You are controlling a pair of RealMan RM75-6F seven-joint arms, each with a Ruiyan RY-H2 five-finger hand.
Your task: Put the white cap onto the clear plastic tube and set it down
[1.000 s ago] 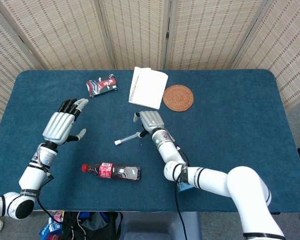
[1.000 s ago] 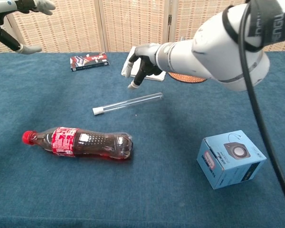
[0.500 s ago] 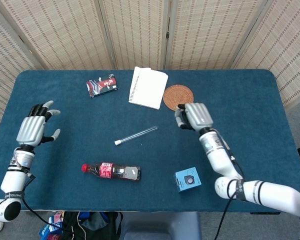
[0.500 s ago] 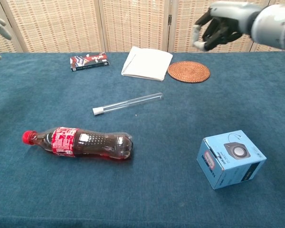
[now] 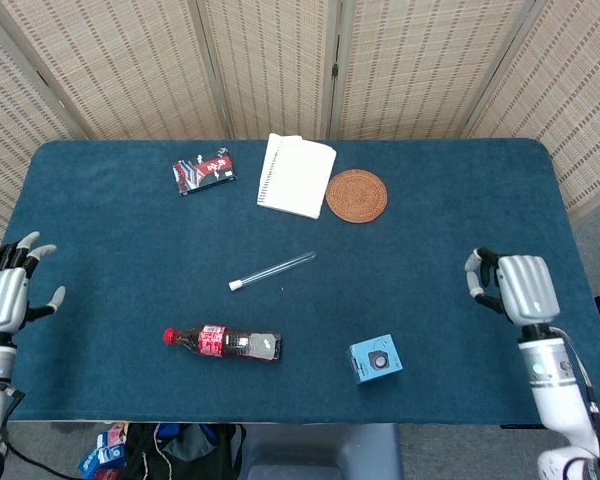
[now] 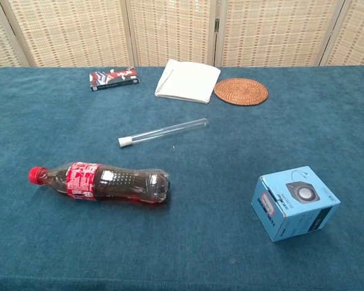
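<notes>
Left hand (image 5: 5, 298): at the table's far-left edge, fingers spread, holding nothing. Clear plastic tube (image 5: 275, 269): lying mid-table, white cap (image 5: 235, 285) seated on its left end, touching neither hand. Right hand (image 5: 512, 285): at the right edge, fingers loosely curled, empty. Step: capping and set-down judged complete; no further move looks required beyond keeping both hands clear. Surface: blue cloth table (image 5: 450, 200) bearing cola bottle (image 5: 223, 342), notebook (image 5: 297, 175), woven coaster (image 5: 357, 194), small blue box (image 5: 376, 359). Room: woven folding screens (image 5: 280, 60) behind.
</notes>
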